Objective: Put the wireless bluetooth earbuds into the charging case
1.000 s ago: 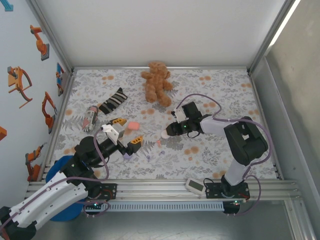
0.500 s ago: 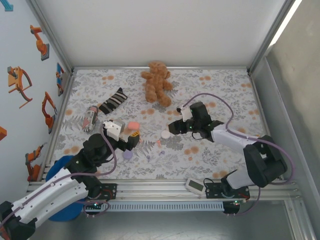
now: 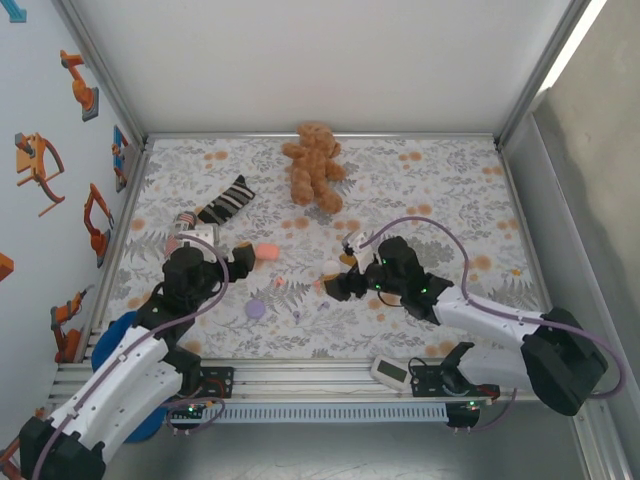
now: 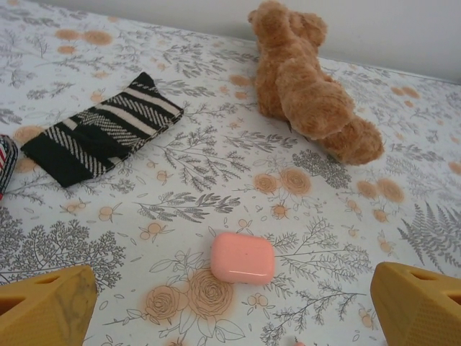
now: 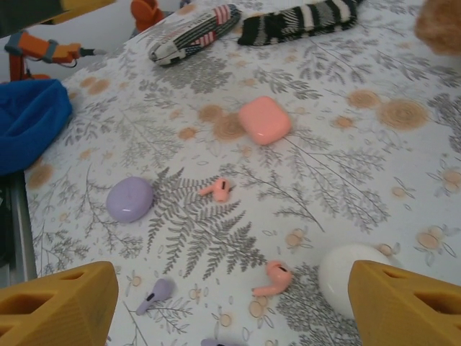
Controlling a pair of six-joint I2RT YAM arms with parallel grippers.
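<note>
Progress: nothing is judged done yet. No bud is seen seated in a case, and all three cases look closed.
Left gripper (image 4: 230, 308): it is held wide open and empty, well above the table (image 4: 216, 180).
Right gripper (image 5: 230, 303): its fingers are spread wide with nothing between them.
Salmon-pink earbuds (image 5: 274, 280): two lie loose on the table. One is just ahead of the right gripper, beside the white case (image 5: 353, 277). The farther salmon-pink earbud (image 5: 217, 189) lies well ahead of it.
Lilac earbud (image 5: 155, 292): it lies loose, close ahead of the right gripper on the side away from the white case. A second lilac piece is cut off at the frame's lower edge.
Pink case (image 4: 243, 257): it lies just ahead of the left gripper, centred between its fingers.
Lilac case (image 5: 130, 200): it sits ahead of the right gripper, apart from the buds.
Remaining: a case has to be opened, and the matching buds picked up and seated.
Right wrist view: the tiny buds are told apart here by colour.
Top view: the buds are barely resolved, and the white case is partly covered by the right gripper. Both grippers are seen facing each other across the buds.
Left wrist view: the teddy bear (image 4: 302, 86) and the striped sock (image 4: 101, 133) are seen beyond the pink case.
</note>
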